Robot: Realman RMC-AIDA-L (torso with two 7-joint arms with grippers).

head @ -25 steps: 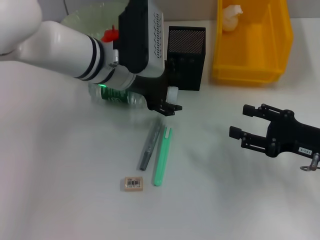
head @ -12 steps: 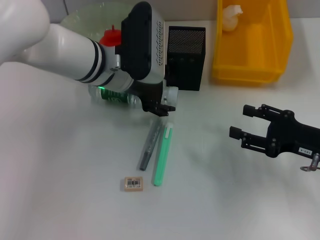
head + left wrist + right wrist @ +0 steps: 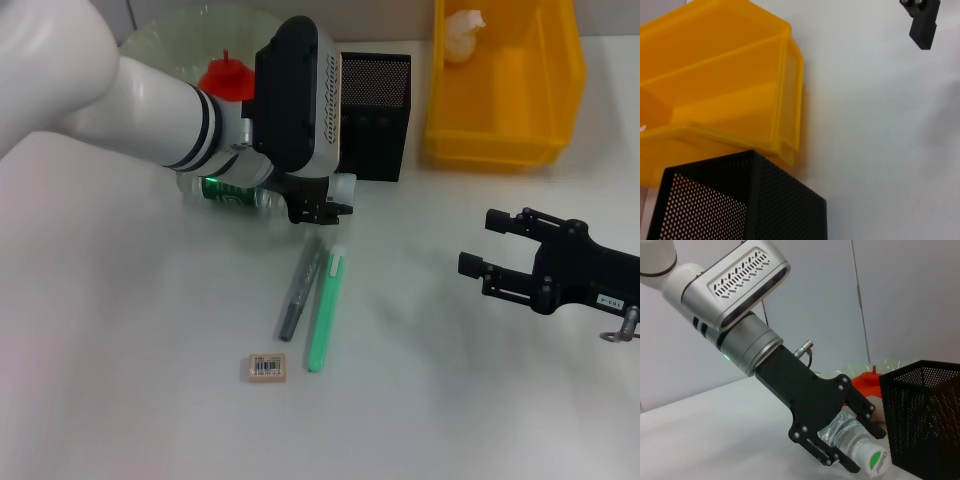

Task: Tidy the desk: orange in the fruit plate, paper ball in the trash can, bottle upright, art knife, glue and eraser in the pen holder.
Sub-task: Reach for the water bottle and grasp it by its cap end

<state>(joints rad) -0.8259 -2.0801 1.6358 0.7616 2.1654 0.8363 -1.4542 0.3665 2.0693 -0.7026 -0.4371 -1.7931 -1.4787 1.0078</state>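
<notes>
On the white tabletop (image 3: 120, 380) the bottle (image 3: 235, 192) lies on its side, cap pointing right, just in front of the black mesh pen holder (image 3: 372, 115). The left gripper (image 3: 320, 208) is down at the bottle's neck, and the right wrist view shows its jaws spread on either side of the clear plastic just behind the cap — not visibly pressed against it.

The orange (image 3: 226, 75) sits in the pale-green fruit plate (image 3: 170, 35) at the far left, mostly hidden behind the left arm. At the far right stands the yellow trash can (image 3: 505, 90) with the paper ball (image 3: 462, 35) inside, against its left wall. The pen holder stands between the plate and the trash can, close beside the latter.

Nearer the robot, toward the middle, a grey pen-shaped tool (image 3: 300, 290) and a green pen-shaped tool (image 3: 326, 308) lie side by side, almost parallel, their far ends just near of the bottle cap. The eraser (image 3: 266, 367) lies flat with its barcode sticker up, just left of the green tool's near end.

The right gripper (image 3: 478, 243) hovers over bare tabletop at the right, well apart from everything — its jaws spread and holding nothing.
</notes>
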